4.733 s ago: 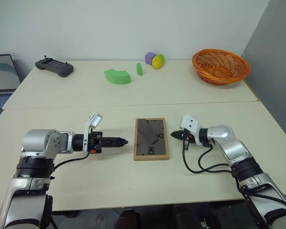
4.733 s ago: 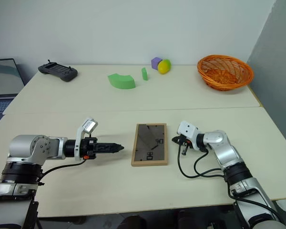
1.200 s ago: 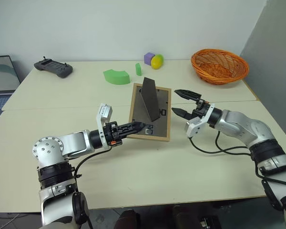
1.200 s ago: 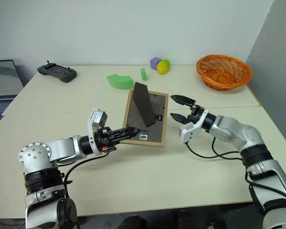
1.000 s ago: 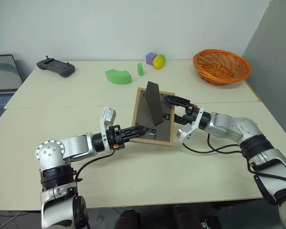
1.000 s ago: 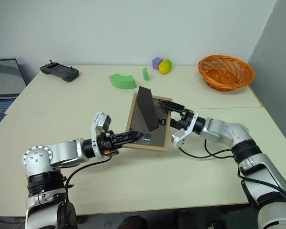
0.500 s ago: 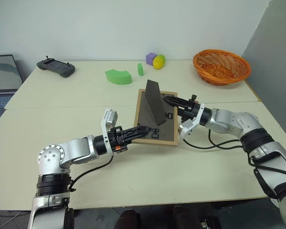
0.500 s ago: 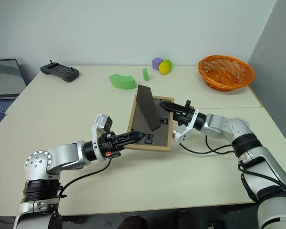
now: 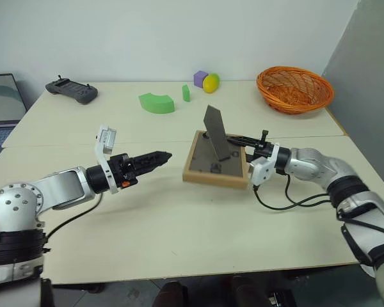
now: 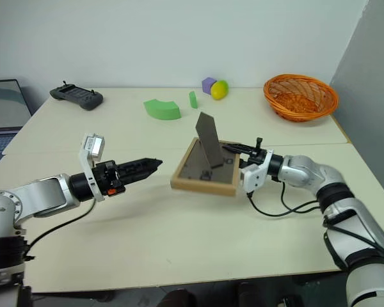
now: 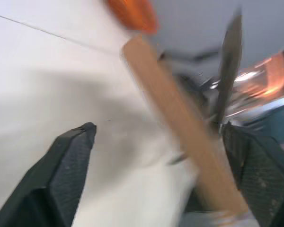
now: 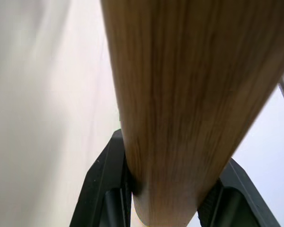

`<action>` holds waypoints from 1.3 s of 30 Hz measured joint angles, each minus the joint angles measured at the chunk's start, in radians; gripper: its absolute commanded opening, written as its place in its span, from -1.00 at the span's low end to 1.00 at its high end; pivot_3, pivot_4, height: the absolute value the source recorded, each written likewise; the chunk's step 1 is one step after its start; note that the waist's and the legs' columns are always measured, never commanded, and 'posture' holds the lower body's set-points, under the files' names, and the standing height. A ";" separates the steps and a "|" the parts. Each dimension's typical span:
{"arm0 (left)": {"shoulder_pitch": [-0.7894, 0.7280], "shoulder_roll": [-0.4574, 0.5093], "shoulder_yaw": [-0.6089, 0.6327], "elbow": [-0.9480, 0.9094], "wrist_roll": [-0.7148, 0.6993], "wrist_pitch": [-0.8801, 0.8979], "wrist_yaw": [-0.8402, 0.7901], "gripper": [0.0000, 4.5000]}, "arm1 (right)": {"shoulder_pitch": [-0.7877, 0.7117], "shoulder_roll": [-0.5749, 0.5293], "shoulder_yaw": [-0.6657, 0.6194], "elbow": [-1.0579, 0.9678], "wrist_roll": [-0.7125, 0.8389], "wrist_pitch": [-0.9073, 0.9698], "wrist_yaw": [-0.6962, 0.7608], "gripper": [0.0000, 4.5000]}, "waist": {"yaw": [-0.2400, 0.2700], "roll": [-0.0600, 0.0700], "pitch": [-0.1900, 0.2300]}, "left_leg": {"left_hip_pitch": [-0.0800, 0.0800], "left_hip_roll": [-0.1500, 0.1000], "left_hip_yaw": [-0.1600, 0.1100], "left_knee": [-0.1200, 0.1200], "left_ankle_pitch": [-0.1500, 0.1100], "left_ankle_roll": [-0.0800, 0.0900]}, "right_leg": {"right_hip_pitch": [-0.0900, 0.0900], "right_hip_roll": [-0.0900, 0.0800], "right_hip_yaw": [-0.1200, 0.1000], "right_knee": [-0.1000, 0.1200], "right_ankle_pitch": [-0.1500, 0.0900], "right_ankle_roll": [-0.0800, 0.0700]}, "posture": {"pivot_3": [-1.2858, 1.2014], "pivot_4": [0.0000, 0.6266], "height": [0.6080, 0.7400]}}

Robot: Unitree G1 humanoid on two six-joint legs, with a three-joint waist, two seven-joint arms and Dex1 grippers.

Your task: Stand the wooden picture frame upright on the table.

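The wooden picture frame [image 9: 208, 167] is near the middle of the table [image 9: 179, 224], back panel up and tilted. Its black stand [image 9: 216, 131] sticks upward. My right gripper [image 9: 237, 138] is shut on the frame's right edge, and in the right wrist view the light-wood edge [image 12: 180, 94] sits between the black fingers [image 12: 106, 189]. My left gripper [image 9: 161, 155] hovers to the left of the frame, apart from it and pointing at it. It is open, and in the left wrist view its fingers [image 11: 71, 161] stand wide with the frame [image 11: 175, 123] beyond them.
An orange basket [image 9: 295, 88] stands at the back right. Two green blocks [image 9: 157, 102], a purple cube [image 9: 201, 78] and a yellow ball [image 9: 211, 82] lie at the back centre. A black controller [image 9: 72, 89] lies back left, with a laptop [image 9: 0, 102] at the left edge.
My left gripper has let go of the frame, opened and pulled back to the left. The right gripper has rolled, and the frame it holds now is tipped up.
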 measured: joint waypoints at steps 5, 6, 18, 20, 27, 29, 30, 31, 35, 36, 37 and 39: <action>0.002 0.016 -0.081 -0.160 0.328 -0.169 -0.097 1.00 | 0.030 0.104 -0.092 -0.149 0.419 0.511 0.474 -0.43 | 0.010 0.002 0.001 | -0.001 0.000 -0.002 0.000 -0.001 0.001 | -0.001 -0.001 -0.002 0.000 0.000 0.000 | 0.03 -0.52 1.00; 0.016 0.024 -0.093 -0.185 0.387 -0.203 -0.115 1.00 | 0.025 0.116 -0.120 -0.176 0.483 0.644 0.523 -0.43 | 0.010 0.002 0.001 | -0.001 0.000 -0.001 0.000 -0.002 0.003 | -0.001 -0.001 -0.002 0.000 0.000 0.000 | 0.03 -0.52 1.00; 0.109 -0.100 -0.102 -0.324 0.575 -0.296 -0.138 1.00 | -0.085 0.280 -0.243 0.021 0.593 1.254 0.668 -0.43 | 0.012 0.002 0.001 | -0.003 -0.001 -0.001 0.000 -0.004 0.006 | -0.004 -0.001 -0.002 0.001 0.000 0.000 | 0.03 -0.52 1.00; 0.110 -0.120 -0.109 -0.324 0.607 -0.297 -0.140 1.00 | -0.085 0.290 -0.248 0.085 0.553 1.223 0.673 -0.43 | 0.013 0.002 0.001 | -0.005 -0.001 0.000 0.000 -0.004 0.006 | -0.005 -0.001 -0.002 0.001 0.000 0.000 | 0.03 -0.52 1.00; 0.111 -0.150 -0.136 -0.324 0.682 -0.311 -0.164 1.00 | -0.077 0.308 -0.260 0.153 0.475 1.130 0.693 -0.43 | 0.007 0.002 0.001 | -0.004 -0.001 0.000 0.000 -0.003 0.006 | -0.005 -0.001 -0.002 0.001 0.000 0.000 | 0.03 -0.52 1.00; 0.108 -0.164 -0.136 -0.322 0.695 -0.311 -0.179 1.00 | -0.077 0.314 -0.275 0.161 0.465 1.127 0.694 -0.11 | 0.007 0.002 0.001 | -0.004 -0.001 0.000 0.000 -0.003 0.006 | -0.005 -0.001 -0.002 0.002 0.000 0.000 | 0.03 -0.52 1.00; 0.107 -0.165 -0.136 -0.319 0.699 -0.311 -0.183 1.00 | -0.077 0.316 -0.280 0.163 0.459 1.125 0.694 -0.04 | 0.007 0.002 0.001 | -0.004 -0.001 0.000 0.000 -0.003 0.006 | -0.005 -0.001 -0.002 0.002 0.000 0.000 | 0.03 -0.52 1.00; 0.105 -0.165 -0.136 -0.316 0.705 -0.312 -0.190 1.00 | -0.077 0.316 -0.286 0.166 0.454 1.124 0.695 0.07 | 0.007 0.002 0.001 | -0.004 -0.001 0.000 0.000 -0.003 0.006 | -0.005 -0.001 -0.002 0.002 0.000 0.000 | 0.03 -0.52 1.00; 0.097 -0.166 -0.136 -0.282 0.741 -0.318 -0.226 1.00 | -0.060 0.313 -0.305 0.159 0.445 1.119 0.697 0.48 | 0.008 0.002 0.001 | -0.004 -0.001 0.000 0.000 -0.003 0.005 | -0.005 -0.001 -0.002 0.001 0.000 0.000 | 0.03 -0.52 1.00; 0.096 -0.167 -0.136 -0.267 0.750 -0.320 -0.232 1.00 | -0.046 0.308 -0.308 0.149 0.441 1.117 0.697 0.59 | 0.009 0.002 0.001 | -0.004 -0.001 0.000 0.000 -0.003 0.005 | -0.005 -0.001 -0.002 0.001 0.000 0.000 | 0.03 -0.52 1.00; 0.096 -0.167 -0.137 -0.254 0.762 -0.323 -0.244 1.00 | -0.029 0.299 -0.308 0.135 0.434 1.114 0.697 0.69 | 0.010 0.002 0.001 | -0.005 -0.001 0.000 0.000 -0.003 0.005 | -0.005 -0.001 -0.002 0.001 0.000 0.000 | 0.03 -0.52 1.00; 0.094 -0.168 -0.138 -0.228 0.785 -0.336 -0.259 1.00 | 0.010 0.269 -0.309 0.104 0.415 1.103 0.690 0.91 | 0.012 0.002 0.001 | -0.005 -0.001 0.000 0.000 -0.003 0.006 | -0.005 -0.001 -0.002 0.001 0.000 0.000 | 0.03 -0.52 1.00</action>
